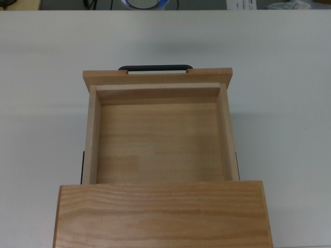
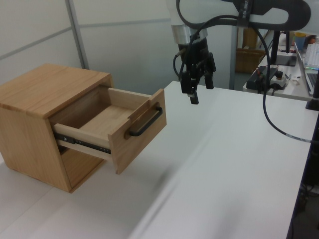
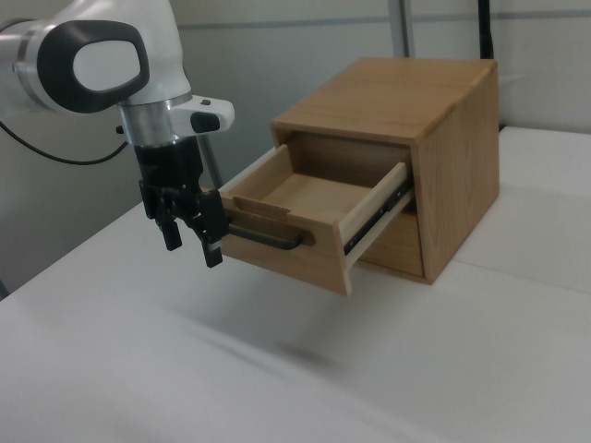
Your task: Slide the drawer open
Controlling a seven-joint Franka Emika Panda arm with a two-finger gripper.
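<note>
I see the drawer (image 2: 117,132) pulled well out of its cabinet (image 2: 37,107). My claw (image 2: 198,93) hangs released above the desk (image 2: 224,164), clear of the handle (image 2: 146,123).

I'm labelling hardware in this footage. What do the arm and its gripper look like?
The arm has rounded white shells with a dark grey oval joint cap and a silver wrist ring. Black cables loop off it. The gripper is black with two slim fingers.

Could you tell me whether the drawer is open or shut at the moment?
Open: the drawer juts well out of the cabinet, its empty inside showing.
</note>
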